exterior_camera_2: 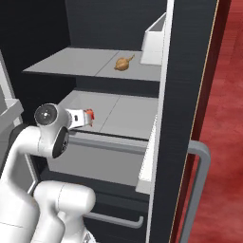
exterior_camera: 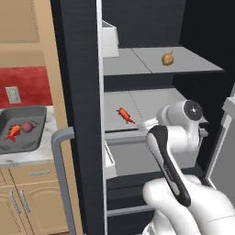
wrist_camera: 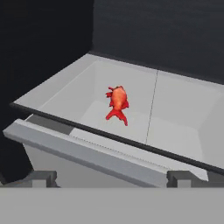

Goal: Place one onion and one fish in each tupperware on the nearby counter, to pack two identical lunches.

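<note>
A red-orange fish [wrist_camera: 117, 103] lies on the middle shelf of the open fridge [exterior_camera: 124, 114], partly hidden behind my hand in the right base view [exterior_camera_2: 89, 114]. My gripper [wrist_camera: 111, 177] is open and empty, in front of that shelf's edge and just short of the fish [exterior_camera: 148, 123] [exterior_camera_2: 83, 118]. A yellow-brown onion [exterior_camera: 167, 58] [exterior_camera_2: 124, 63] sits on the upper shelf. On the counter to the left, the dark grey tupperware [exterior_camera: 39, 114] holds another fish [exterior_camera: 13, 131] and a purplish onion [exterior_camera: 27, 126].
The dark fridge door [exterior_camera: 78, 101] [exterior_camera_2: 190, 95] stands open between the shelves and the counter, with its grey handle [exterior_camera: 62, 174] [exterior_camera_2: 201, 190] sticking out. A white bin [exterior_camera: 109, 39] [exterior_camera_2: 154, 40] sits on the inside of the door. A drawer front [wrist_camera: 87, 153] lies under the middle shelf.
</note>
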Motion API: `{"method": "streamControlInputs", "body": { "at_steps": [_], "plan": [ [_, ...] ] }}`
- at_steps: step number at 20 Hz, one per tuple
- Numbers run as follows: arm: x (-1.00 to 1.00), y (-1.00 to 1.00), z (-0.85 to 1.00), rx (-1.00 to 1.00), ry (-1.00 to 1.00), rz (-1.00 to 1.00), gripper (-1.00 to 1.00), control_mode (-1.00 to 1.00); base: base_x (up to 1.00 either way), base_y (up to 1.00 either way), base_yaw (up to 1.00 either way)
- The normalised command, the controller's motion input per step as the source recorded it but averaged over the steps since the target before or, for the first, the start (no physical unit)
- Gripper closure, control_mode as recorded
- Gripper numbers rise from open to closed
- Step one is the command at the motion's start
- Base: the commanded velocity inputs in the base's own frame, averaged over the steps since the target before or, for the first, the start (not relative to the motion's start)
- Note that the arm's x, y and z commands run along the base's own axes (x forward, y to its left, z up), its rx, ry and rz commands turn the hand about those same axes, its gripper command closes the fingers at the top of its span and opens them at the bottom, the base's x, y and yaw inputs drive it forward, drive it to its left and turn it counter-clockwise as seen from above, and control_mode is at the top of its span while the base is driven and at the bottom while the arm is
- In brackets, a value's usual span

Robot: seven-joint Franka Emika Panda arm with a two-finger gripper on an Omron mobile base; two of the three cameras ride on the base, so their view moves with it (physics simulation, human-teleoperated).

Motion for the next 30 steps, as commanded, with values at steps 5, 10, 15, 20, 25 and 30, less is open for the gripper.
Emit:
{"method": "streamControlInputs", "body": {
  "at_steps": [5, 10, 15, 20, 25, 30],
  "plan": [
    [0.56, 0.00, -0.08, 0.05, 0.09, -0.03, -1.00, -1.00, 0.00, 0.00, 0.00],
    [0.63, 0.00, 0.00, 0.00, 0.12, 0.00, -1.00, -1.00, 0.00, 0.00, 0.00],
    [0.61, 0.05, -0.22, 0.00, 0.09, 0.00, -1.00, -1.00, 0.00, 0.00, 0.00],
    [0.49, 0.24, -0.43, 0.00, 0.00, 0.00, -1.00, -1.00, 0.00, 0.00, 0.00],
    [0.58, 0.24, -0.29, 0.00, 0.01, 0.00, -1.00, -1.00, 0.00, 0.00, 0.00],
    [0.64, 0.01, -0.21, 0.00, 0.10, 0.00, -1.00, -1.00, 0.00, 0.00, 0.00]
  ]
}}
